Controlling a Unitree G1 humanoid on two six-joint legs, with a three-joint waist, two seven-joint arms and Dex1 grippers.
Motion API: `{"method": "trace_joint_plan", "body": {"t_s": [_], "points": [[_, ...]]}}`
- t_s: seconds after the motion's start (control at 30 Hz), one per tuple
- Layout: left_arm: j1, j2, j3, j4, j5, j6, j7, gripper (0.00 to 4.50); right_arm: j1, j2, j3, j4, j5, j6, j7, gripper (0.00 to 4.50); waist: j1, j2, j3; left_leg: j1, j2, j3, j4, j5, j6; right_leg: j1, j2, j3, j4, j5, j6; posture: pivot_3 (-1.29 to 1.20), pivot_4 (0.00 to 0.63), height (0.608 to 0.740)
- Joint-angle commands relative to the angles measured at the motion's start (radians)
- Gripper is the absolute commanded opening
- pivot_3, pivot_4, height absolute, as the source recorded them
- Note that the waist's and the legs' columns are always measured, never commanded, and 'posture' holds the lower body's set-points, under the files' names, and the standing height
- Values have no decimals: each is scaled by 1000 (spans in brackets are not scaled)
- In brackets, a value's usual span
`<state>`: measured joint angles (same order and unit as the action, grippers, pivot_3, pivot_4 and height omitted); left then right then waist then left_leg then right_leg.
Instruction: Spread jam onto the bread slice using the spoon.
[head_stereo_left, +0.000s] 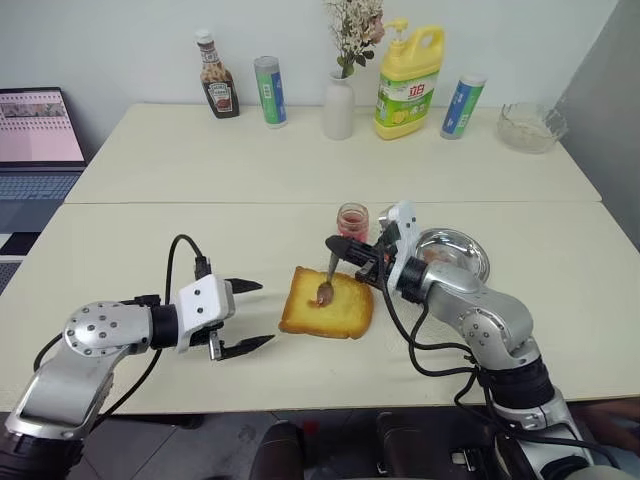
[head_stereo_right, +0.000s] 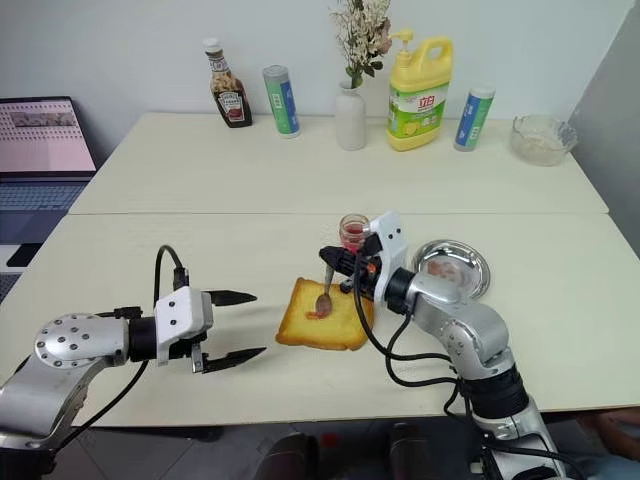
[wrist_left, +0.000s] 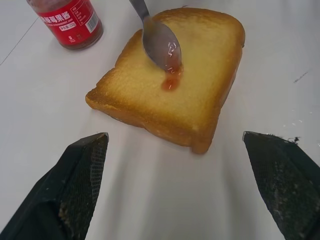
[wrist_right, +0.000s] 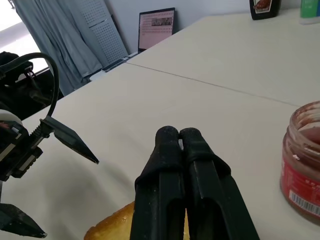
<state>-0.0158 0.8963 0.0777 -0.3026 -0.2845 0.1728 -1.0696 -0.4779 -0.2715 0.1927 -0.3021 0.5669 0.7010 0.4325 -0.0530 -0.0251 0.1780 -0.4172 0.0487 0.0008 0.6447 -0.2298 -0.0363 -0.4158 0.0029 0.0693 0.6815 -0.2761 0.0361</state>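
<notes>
The pale table (head_stereo_left: 200, 240) is carrying everything, with a yellow detergent bottle (head_stereo_left: 409, 82), a white vase (head_stereo_left: 338, 105) and a ketchup bottle (head_stereo_left: 217, 90) standing along its far edge. The right gripper (head_stereo_left: 338, 245) is reaching in over the middle of the table with its two fingers pressed tightly together, pinching the thin handle of the spoon (head_stereo_left: 327, 281), which is hanging down from it. The left gripper (head_stereo_left: 243, 316) is hovering just beside the bread, its fingers spread wide with nothing between them. The bread slice (wrist_left: 172, 82) is lying flat near the table's middle, between the two grippers. The spoon's bowl is resting on the bread's top, leaving a small red smear. The jam (head_stereo_left: 352, 220) is sitting in its open jar just behind the bread, beside a round steel dish (head_stereo_left: 455, 250).
</notes>
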Motion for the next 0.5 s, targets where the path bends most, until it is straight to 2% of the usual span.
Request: {"method": "trace_joint_plan", "body": {"t_s": [0.03, 0.3, 0.4, 0.5], "points": [[-18, -4, -3, 1, 4, -29, -5, 4500, -5, -22, 2, -69, -35, -44, 35, 21, 0, 0, 0, 0, 0, 0, 0, 0, 0, 0, 0, 0, 0, 0, 0, 0, 150, 740], [-41, -16, -19, 3, 10, -28, -2, 4500, -23, -122, 45, -119, -131, -127, 153, 21, 1, 0, 0, 0, 0, 0, 0, 0, 0, 0, 0, 0, 0, 0, 0, 0, 150, 740], [-45, -16, -18, -3, 8, -21, -1, 4500, -21, -123, 5, -125, -122, -121, 147, 21, 2, 0, 0, 0, 0, 0, 0, 0, 0, 0, 0, 0, 0, 0, 0, 0, 150, 740], [-54, -17, -17, -1, 6, -13, 1, 4500, -2, -78, -90, -128, -33, -42, 79, 21, 3, 0, 0, 0, 0, 0, 0, 0, 0, 0, 0, 0, 0, 0, 0, 0, 150, 740]]}}
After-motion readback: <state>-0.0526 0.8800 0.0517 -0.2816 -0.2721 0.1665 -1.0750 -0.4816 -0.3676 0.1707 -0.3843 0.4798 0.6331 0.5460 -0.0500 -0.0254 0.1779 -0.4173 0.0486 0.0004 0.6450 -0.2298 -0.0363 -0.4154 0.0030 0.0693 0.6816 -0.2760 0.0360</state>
